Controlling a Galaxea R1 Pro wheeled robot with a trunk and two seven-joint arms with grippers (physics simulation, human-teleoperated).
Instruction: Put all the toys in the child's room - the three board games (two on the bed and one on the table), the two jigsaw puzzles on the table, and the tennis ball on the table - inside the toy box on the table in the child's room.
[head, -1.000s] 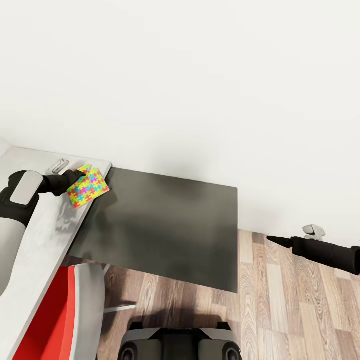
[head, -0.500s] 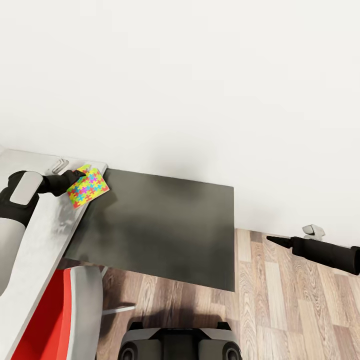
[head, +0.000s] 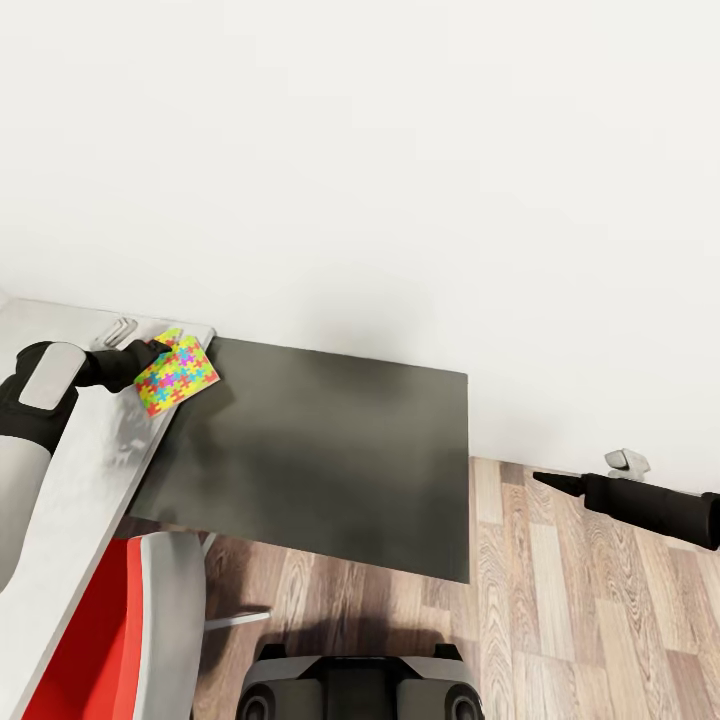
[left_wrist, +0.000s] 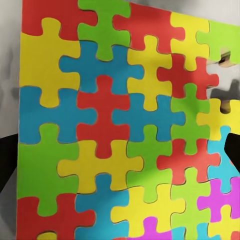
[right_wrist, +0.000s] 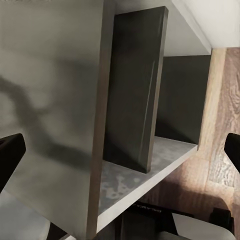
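Gripping jigsaw puzzle (head: 176, 374), left end effector (head: 152, 353) over table (head: 90, 450).

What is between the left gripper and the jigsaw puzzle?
Nothing visible. The left gripper is already at the edge of the jigsaw puzzle, which sits at the end of the pale table.

A red chair (head: 95, 640) with a pale grey shell stands at the lower left of the head view, partly under the pale desk, and a thin grey leg of it reaches out over the floor. The wood-plank floor (head: 590, 620) is brown with lighter and darker boards. A plain white wall (head: 400, 170) rises behind the furniture. Low in front of this wall shows a small grey piece of the robot's right wrist.
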